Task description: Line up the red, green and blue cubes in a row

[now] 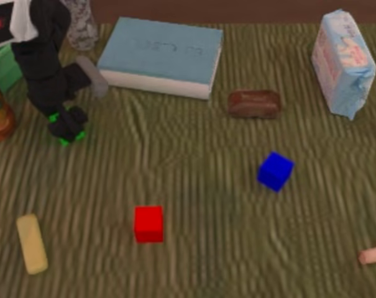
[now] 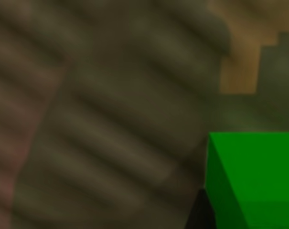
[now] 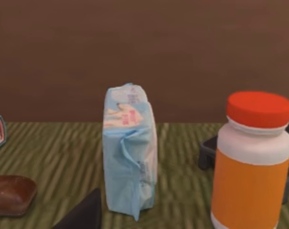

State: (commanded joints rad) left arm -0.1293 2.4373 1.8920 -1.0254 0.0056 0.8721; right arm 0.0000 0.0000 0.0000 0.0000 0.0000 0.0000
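Observation:
The red cube [image 1: 148, 223] lies on the green cloth at the front, left of the middle. Right of the middle, farther back, the blue cube [image 1: 275, 171] sits turned at an angle. My left gripper [image 1: 66, 127] is down over the green cube [image 1: 63, 141] at the back left, so only its corners show from above. The left wrist view has the green cube [image 2: 254, 181] very close, against a dark part of the gripper. My right arm is outside the top view; its wrist view shows only a dark corner of the right gripper [image 3: 82, 214].
A pale blue book [image 1: 163, 56] lies at the back, with a brown loaf [image 1: 254, 103] and a tissue pack [image 1: 342, 62] to its right. A yellow bar [image 1: 31, 243] lies front left and a pink object [image 1: 374, 254] at the right edge. An orange bottle [image 3: 251, 162] stands near the right gripper.

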